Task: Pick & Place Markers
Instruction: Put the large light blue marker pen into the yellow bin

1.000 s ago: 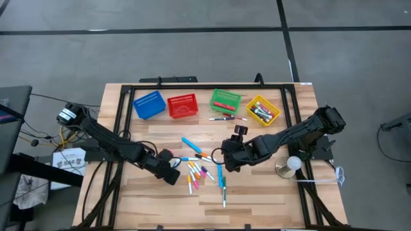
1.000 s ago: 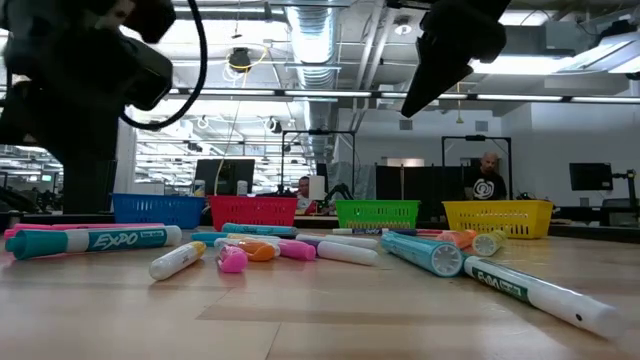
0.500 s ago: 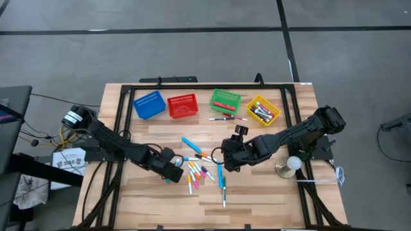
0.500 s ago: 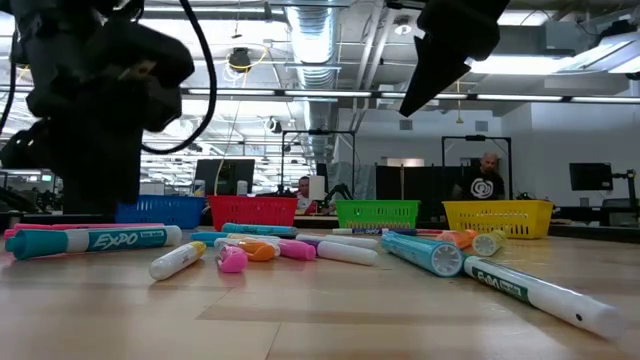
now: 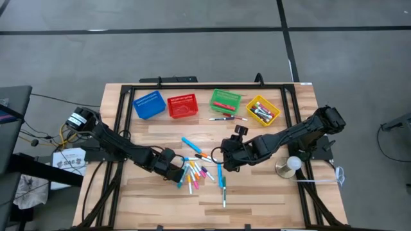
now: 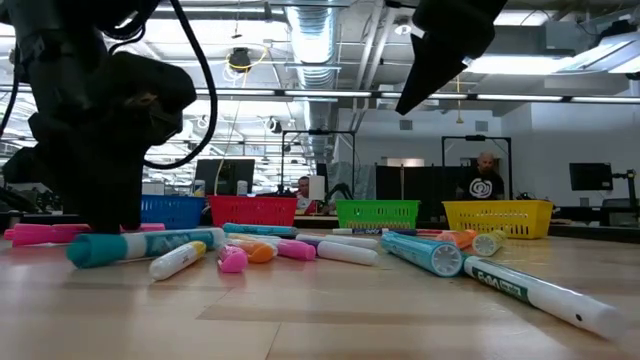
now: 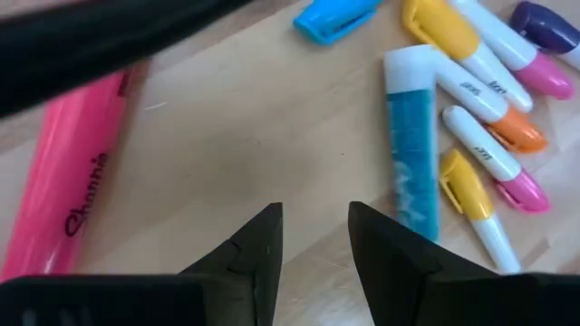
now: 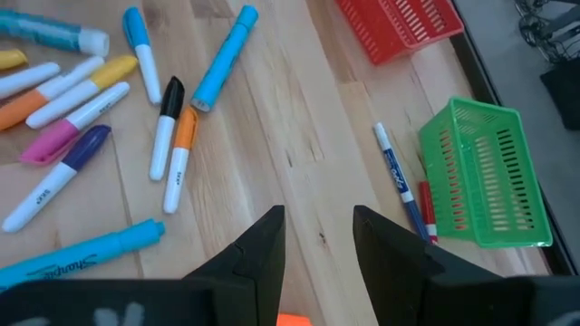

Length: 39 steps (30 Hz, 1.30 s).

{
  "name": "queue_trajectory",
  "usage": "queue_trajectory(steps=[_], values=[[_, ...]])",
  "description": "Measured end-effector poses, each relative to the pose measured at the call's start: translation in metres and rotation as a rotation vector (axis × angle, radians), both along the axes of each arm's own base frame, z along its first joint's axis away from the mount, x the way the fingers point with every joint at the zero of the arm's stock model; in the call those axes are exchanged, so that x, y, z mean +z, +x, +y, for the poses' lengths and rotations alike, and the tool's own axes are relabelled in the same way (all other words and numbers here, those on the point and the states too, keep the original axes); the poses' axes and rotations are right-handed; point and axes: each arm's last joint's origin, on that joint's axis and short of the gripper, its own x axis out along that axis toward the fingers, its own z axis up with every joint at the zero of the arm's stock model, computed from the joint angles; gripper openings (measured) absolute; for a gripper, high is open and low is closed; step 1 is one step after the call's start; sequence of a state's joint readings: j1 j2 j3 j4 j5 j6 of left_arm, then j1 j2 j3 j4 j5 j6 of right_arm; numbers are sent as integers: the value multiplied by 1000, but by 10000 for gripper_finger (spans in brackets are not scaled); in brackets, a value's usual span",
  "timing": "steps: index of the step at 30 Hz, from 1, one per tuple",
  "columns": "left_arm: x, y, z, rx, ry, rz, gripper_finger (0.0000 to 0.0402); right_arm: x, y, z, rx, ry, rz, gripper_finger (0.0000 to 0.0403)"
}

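Now your left gripper point(image 5: 180, 174) is low over the bench point(image 5: 257, 192), at the left edge of the markers point(image 5: 200, 170), its fingers spread a little with nothing between them. Your right gripper point(image 5: 226, 159) hovers just right of the pile, also slightly spread and empty. A teal marker point(image 7: 410, 145) lies beside the left fingers.

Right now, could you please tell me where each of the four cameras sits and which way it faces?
High view: overhead, straight down on the table; both arms show.
Low view: table height, across the markers toward the baskets; arms enter from above.
Left wrist view: over the left pincer, facing a teal marker.
Right wrist view: over the right pincer, facing the green basket.
Shared: the green basket also shows from overhead.
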State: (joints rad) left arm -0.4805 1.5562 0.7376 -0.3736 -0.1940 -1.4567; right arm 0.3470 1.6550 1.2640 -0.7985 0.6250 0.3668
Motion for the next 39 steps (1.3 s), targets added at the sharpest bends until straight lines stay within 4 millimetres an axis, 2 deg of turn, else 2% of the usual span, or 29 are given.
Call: queue_trajectory(steps=[15,21,28,39], values=[[5,7,-4,11,-51,-80,127,0,1,-1,-2,2,-7,123],[17,16,-8,1,-66,-121,127,0,1,-1,-2,2,-7,123],[18,16,-9,21,-80,-127,127,0,1,0,-1,2,-6,123],[22,22,-11,32,-98,-201,127,0,-2,9,29,2,-7,123]])
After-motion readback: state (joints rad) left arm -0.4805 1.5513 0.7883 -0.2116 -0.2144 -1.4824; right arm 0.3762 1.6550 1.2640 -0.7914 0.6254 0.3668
